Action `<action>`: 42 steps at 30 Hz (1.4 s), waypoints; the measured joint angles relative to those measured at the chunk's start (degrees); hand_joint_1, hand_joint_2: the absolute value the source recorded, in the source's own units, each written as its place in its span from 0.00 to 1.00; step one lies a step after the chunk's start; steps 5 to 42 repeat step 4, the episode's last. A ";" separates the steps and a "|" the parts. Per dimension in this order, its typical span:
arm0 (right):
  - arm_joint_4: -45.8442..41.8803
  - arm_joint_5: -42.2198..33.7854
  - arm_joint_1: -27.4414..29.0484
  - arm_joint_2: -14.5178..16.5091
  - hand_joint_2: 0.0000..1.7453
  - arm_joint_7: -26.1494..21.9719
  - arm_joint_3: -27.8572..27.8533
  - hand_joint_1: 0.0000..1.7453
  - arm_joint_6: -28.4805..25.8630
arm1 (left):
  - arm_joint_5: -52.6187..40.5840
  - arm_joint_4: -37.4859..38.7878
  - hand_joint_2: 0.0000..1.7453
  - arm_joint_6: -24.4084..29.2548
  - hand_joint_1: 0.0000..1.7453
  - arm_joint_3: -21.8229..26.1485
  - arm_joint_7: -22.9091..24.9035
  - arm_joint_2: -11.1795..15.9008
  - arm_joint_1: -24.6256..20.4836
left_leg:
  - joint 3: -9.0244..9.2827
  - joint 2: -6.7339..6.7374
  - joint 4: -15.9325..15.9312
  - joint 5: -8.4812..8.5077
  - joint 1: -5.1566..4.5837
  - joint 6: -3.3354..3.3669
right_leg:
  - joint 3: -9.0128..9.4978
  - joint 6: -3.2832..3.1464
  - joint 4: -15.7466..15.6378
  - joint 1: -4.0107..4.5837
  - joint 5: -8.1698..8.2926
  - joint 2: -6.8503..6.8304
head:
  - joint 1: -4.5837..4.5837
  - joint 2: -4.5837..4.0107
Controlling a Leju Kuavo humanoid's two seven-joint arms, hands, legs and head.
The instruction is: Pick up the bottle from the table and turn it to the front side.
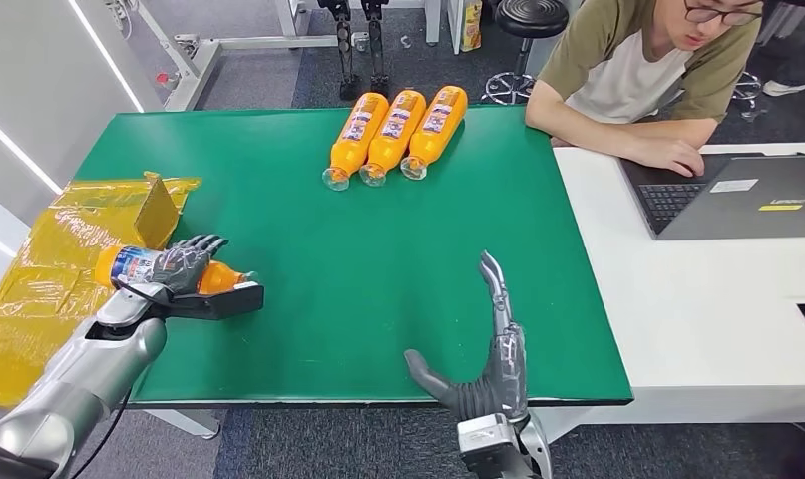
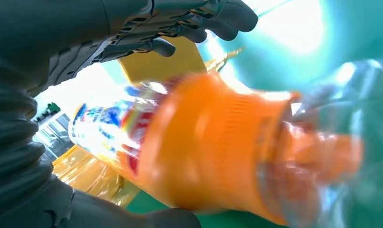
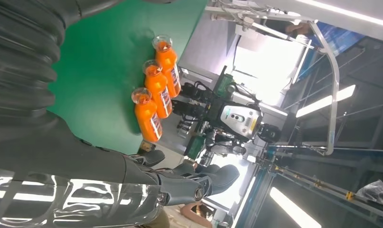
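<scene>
bottle lies sideways by open left hand, fingers not closed on it, at counter left edge near yellow bag | right hand released, fingers straight, holding nothing | three bottles far side | risk: smooth round body may slip or roll during the turn.

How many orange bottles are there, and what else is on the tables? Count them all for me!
Orange bottles: 4, with three lying in a row and one by the open left hand
Yellow plastic bags: 1
Laptops: 1
Total: 6
</scene>
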 joint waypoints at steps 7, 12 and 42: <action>-0.63 1.01 0.27 0.41 1.00 0.51 -0.19 0.00 0.56 | 0.99 -0.47 1.00 3.43 0.00 2.19 -2.18 -0.27 -0.34 | -0.02 0.00 0.01 0.00 -0.01 0.00 | -0.03 0.00 -0.01 0.00 0.00 0.00 | 0.00 0.00; -0.63 1.01 0.27 0.41 1.00 0.51 -0.19 0.00 0.56 | 0.99 -0.47 1.00 3.43 0.00 2.19 -2.18 -0.27 -0.34 | -0.02 0.00 0.01 0.00 -0.01 0.00 | -0.03 0.00 -0.01 0.00 0.00 0.00 | 0.00 0.00; -0.63 1.01 0.27 0.41 1.00 0.51 -0.19 0.00 0.56 | 0.99 -0.47 1.00 3.43 0.00 2.19 -2.18 -0.27 -0.34 | -0.02 0.00 0.01 0.00 -0.01 0.00 | -0.03 0.00 -0.01 0.00 0.00 0.00 | 0.00 0.00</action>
